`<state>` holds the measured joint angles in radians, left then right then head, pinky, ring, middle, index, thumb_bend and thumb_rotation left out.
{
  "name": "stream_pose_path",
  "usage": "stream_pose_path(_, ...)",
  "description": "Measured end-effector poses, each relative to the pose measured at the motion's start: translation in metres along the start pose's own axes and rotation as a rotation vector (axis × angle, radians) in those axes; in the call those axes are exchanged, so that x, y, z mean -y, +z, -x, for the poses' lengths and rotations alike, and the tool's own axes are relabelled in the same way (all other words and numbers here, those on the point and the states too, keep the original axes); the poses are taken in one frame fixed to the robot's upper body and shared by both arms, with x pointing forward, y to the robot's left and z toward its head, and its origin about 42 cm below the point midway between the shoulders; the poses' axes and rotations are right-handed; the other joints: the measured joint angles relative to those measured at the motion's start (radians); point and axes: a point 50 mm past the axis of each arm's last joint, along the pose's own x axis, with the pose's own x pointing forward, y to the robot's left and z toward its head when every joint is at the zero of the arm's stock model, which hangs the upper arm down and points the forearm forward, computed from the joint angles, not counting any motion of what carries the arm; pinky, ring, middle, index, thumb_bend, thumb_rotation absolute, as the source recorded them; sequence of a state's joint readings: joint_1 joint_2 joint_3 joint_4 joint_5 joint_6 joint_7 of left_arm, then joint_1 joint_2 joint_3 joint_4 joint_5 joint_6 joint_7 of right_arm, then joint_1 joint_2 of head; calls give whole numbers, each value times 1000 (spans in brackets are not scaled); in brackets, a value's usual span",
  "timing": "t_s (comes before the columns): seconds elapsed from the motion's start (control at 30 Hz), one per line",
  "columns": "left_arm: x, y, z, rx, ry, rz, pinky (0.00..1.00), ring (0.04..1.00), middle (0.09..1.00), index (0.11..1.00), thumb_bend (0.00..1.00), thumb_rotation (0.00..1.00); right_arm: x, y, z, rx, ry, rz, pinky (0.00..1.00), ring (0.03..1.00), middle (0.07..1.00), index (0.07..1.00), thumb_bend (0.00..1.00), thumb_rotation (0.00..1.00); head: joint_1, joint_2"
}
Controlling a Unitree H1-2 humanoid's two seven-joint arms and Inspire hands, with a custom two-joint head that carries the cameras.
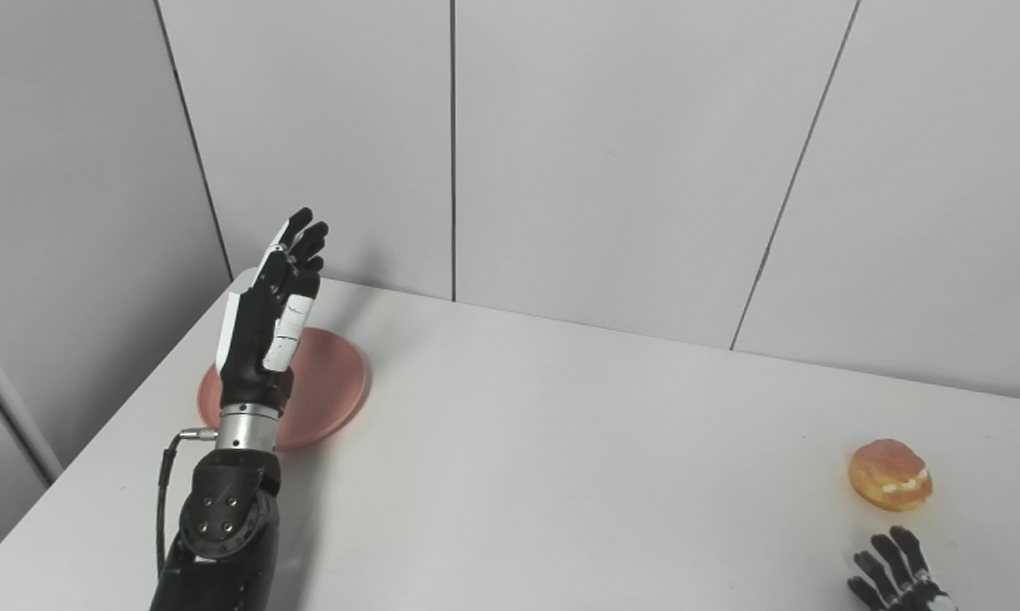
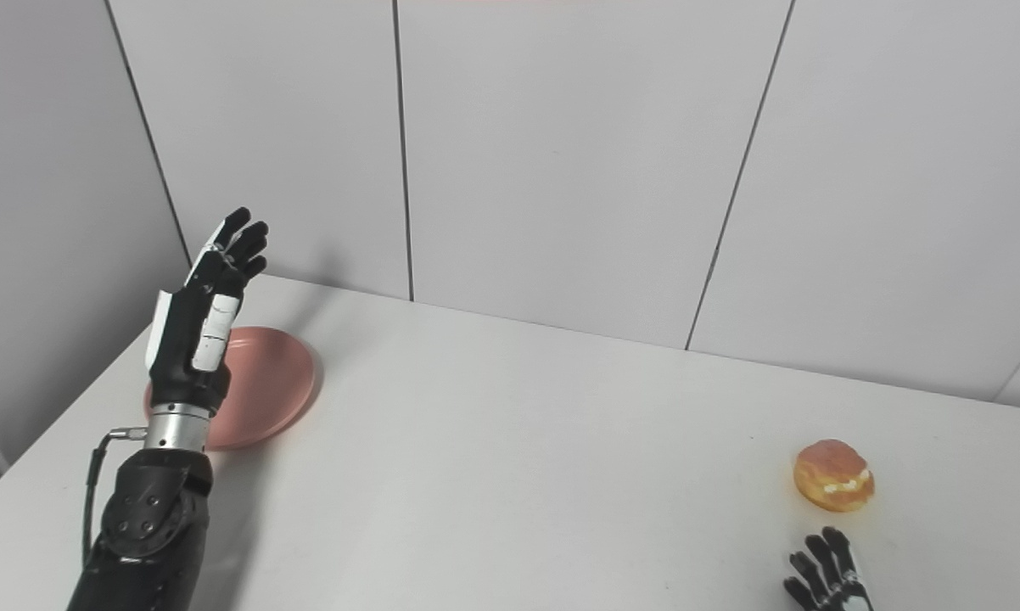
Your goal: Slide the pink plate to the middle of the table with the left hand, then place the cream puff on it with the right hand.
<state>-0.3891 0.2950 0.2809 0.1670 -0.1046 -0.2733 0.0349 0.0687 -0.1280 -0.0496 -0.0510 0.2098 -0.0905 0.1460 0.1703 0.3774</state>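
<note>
at far left, the left hand (image 1: 271, 327) is raised over the pink plate (image 1: 327, 386), fingers straight and grasping nothing. across the white bench (image 1: 561, 475), the cream puff (image 1: 890, 475) sits beside the empty, spread right hand (image 1: 896, 577).

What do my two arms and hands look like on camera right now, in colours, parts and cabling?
The left hand is black with white plates on its back and along one finger. A silver metal ring forms its wrist, above a black forearm with a round bolted joint. A thin black cable plugs in at the wrist. Of the right hand, only black fingers and a bit of white show.
</note>
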Motion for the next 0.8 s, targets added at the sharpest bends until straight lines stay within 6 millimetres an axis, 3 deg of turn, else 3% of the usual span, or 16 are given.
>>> stream_pose_path(0.3,-33,-12,-29,3,23,-65,916,881,855,808,975,864,-1,0,0,-1,8,0,898,915,931,966,782,1000,8,5)
stream_pose_path(0.53,-62,-26,-30,-56,69,-87,896,877,855,794,950,850,1,0,0,-2,13,1,884,908,916,967,797,1000,8,8)
stream_pose_path(0.8,-85,-22,-36,-82,108,-80,928,850,824,793,926,798,1,1,0,-4,15,-5,880,903,907,965,800,1000,9,9)
